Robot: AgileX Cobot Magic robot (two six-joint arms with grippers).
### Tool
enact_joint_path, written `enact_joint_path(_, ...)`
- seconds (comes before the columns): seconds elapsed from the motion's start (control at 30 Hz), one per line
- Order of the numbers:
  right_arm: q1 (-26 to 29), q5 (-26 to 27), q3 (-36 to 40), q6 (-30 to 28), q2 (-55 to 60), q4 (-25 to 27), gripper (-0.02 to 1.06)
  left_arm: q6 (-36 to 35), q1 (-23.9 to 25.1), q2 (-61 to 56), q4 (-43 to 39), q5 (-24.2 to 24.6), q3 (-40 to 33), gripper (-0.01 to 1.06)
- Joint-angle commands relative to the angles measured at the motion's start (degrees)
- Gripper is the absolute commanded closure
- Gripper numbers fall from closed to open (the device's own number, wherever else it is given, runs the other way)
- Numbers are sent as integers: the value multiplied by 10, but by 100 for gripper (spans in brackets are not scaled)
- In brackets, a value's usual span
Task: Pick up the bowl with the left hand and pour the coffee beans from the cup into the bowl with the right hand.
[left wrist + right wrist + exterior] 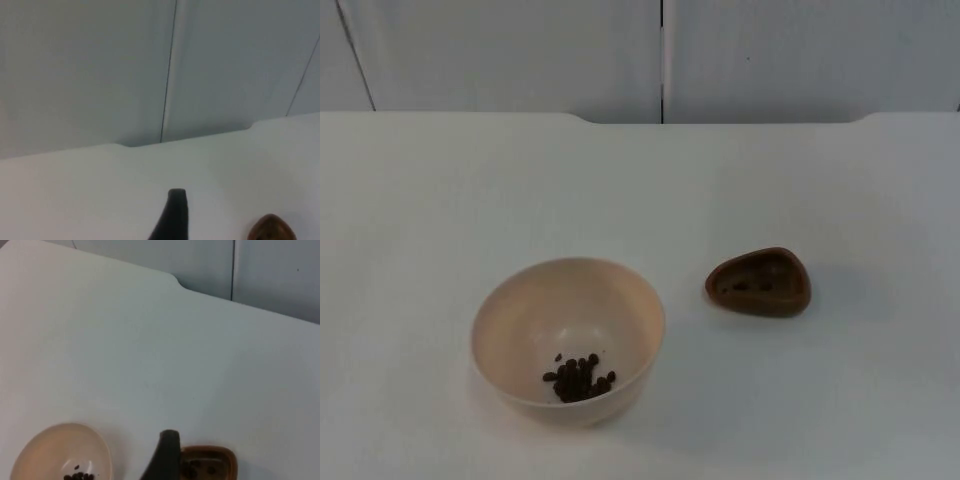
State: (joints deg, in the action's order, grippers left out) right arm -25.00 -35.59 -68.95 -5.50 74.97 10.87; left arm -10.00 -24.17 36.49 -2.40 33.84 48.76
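A cream bowl (568, 338) is sat upright on the white table (440, 200), left of centre and toward the near edge. A small heap of dark coffee beans (579, 378) is piled at the bottom of it, on the near side.

Just to the right and a touch farther back, well apart from the bowl, a small brown cup (759, 281) is found, rounded-triangular in outline, with a few beans (752, 286) seen inside it. It rests on the table by itself, nothing touching it.

The left gripper (172, 217) is hung above the table with the grey partition wall (100, 70) ahead of it; one black fingertip is caught in its wrist view, and the brown cup is glimpsed nearby. How far its fingers are spread can't be told.

The right gripper (165, 455) is held over the table too, its fingertip seen close to the cup, with the bowl further off. Its spread can't be told either.
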Motion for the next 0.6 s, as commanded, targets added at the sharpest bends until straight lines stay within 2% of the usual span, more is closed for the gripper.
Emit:
enact_joint_path(0.0, -3, -18, 0, -5, -24, -1, 30, 7, 2, -5, -4, 21, -1, 30)
enact_joint_path(0.2, -3, -57, 12, -5, -77, -2, 30, 14, 2, -7, -4, 46, -1, 30)
enact_joint_path(0.37, -3, -48, 66, -5, -131, -2, 30, 49, 2, -25, 12, 78, -3, 30)
enact_joint_path(0.57, -3, -40, 149, -31, -212, -2, 30, 53, 2, -85, 40, 84, -32, 30)
